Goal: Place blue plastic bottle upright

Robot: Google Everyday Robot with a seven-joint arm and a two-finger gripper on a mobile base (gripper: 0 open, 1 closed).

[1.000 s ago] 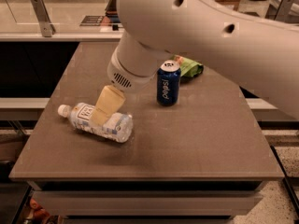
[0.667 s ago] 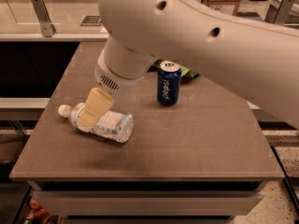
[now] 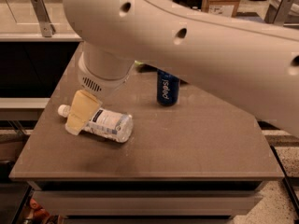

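The blue plastic bottle is clear with a white cap and a white label. It lies on its side on the brown table, cap pointing left. My gripper hangs from the big white arm and sits low over the bottle's neck end, hiding the part just right of the cap. The rest of the bottle's body shows to the right of the gripper.
A dark blue Pepsi can stands upright behind and to the right of the bottle, its top hidden by the arm. The table's left edge is close to the bottle's cap. A counter with metal brackets runs behind.
The arm has swung left, bringing my gripper from the bottle's middle to its neck end. The bottle and the can have not moved.
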